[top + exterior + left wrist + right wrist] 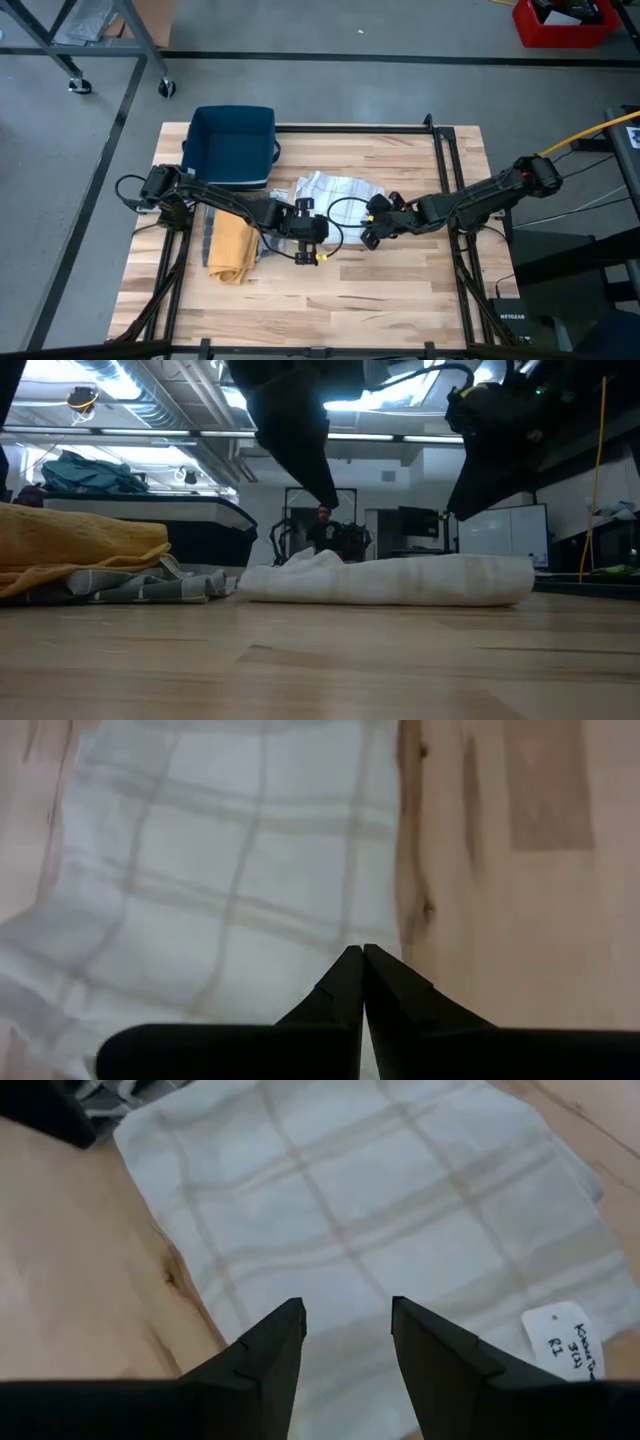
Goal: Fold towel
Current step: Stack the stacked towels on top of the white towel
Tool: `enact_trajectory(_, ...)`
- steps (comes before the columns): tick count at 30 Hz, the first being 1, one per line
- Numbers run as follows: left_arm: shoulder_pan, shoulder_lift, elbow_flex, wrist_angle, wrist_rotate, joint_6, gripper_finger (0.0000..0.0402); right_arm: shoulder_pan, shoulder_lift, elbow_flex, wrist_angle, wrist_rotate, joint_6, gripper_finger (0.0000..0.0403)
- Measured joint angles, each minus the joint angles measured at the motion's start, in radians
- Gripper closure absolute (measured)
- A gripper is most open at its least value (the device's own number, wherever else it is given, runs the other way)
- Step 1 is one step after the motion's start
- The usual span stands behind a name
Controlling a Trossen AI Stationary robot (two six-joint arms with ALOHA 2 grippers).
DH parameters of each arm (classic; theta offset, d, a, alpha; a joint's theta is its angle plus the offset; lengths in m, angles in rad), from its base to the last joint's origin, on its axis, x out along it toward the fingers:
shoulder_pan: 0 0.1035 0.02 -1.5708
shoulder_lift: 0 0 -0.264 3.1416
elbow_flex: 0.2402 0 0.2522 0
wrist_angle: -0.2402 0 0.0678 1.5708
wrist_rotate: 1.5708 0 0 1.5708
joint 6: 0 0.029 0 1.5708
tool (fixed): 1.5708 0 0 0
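A white towel with a faint plaid pattern (335, 190) lies flat and folded on the middle of the wooden table; in the low view it shows as a low bundle (400, 580). My left gripper (320, 235) is shut and hovers over the towel's near edge (300, 920), with its tip clear above the cloth (330, 500). My right gripper (368, 230) is open and slants down over the towel's near right part (345, 1320), close to a white label (565, 1342). Nothing is between its fingers.
A dark blue bin (232, 145) stands at the far left. A yellow towel (232, 248) lies on a grey checked cloth (130, 588) at the left. Black frame rails (445, 170) run along the table's edges. Bare wood (340, 300) lies toward the near edge.
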Motion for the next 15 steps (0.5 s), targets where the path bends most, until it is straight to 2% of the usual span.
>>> enact_trajectory(3,0.007,0.000,0.000,-0.011,0.005,-0.068,0.0398,-0.004,0.004,0.000,-0.013,0.001,0.000,0.0243)
enact_trajectory(10,-0.008,0.000,0.000,-0.012,0.009,-0.141,0.0398,-0.058,0.009,0.000,-0.013,0.095,0.002,0.0243)
enact_trajectory(15,-0.013,0.011,0.000,-0.006,0.011,-0.162,0.0398,-0.116,0.032,0.000,-0.009,0.070,0.003,0.0243)
